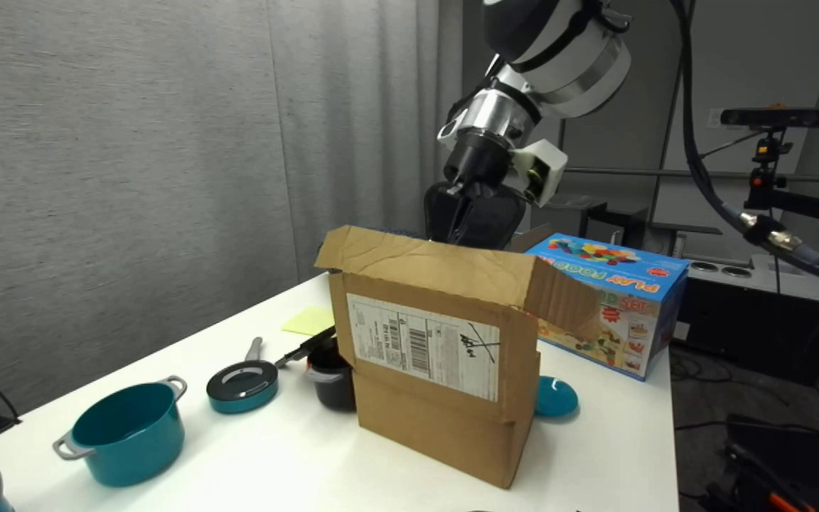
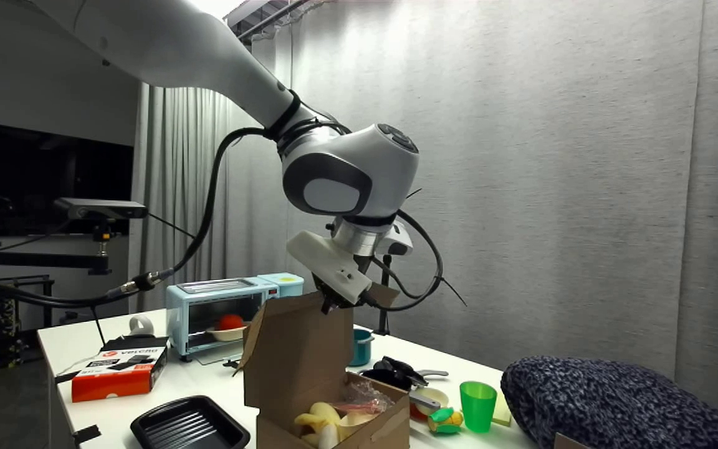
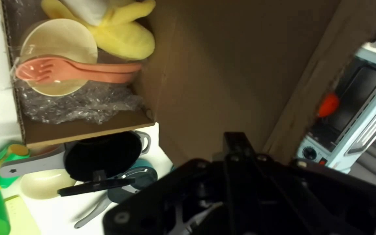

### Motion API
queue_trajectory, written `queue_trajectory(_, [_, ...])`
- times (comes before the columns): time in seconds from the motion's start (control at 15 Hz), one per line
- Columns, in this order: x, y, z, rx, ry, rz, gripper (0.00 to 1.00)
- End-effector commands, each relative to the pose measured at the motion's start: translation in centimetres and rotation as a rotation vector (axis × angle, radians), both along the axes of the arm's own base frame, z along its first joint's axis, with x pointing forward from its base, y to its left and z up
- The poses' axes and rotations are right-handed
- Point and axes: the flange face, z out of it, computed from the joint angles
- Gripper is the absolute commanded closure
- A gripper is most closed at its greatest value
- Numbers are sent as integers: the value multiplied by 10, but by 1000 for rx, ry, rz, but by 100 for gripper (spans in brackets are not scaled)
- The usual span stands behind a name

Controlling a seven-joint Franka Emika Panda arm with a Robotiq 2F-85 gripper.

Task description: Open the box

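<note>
The brown cardboard box (image 1: 424, 427) stands on the white table with its lid raised upright. The white label (image 1: 424, 345) is on the lid's outer face. In an exterior view the lid's inner face (image 2: 303, 355) shows, with the box open below it. Inside lie a yellow banana toy (image 3: 122, 39), a cream bowl (image 3: 60, 37), pink cutlery (image 3: 83, 71) and clear plastic. My gripper (image 3: 235, 143) is shut, pointing down at the lid's inner side near its upper edge (image 2: 329, 305). Whether it touches the lid I cannot tell. The lid hides the fingertips in an exterior view (image 1: 456, 224).
A blue toy box (image 1: 608, 299) stands beside the box. A light blue toaster oven (image 2: 228, 312), a velcro box (image 2: 122, 371) and a black tray (image 2: 191, 424) are on the table. Pans (image 1: 242, 384), a teal pot (image 1: 129, 434), a green cup (image 2: 477, 405) and a dark cushion (image 2: 608, 399) stand around.
</note>
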Motion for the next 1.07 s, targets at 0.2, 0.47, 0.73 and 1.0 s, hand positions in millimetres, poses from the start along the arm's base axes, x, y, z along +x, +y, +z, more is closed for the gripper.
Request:
queue_trajectory(0.2, [-17, 55, 3, -216, -97, 268, 100])
queue_trajectory(0.47, [-25, 86, -2, -311, -168, 379, 100])
queue_trajectory(0.73, [-29, 106, -13, -359, -202, 432, 100])
queue_trajectory(1.0, [-28, 110, -34, -395, -214, 419, 100])
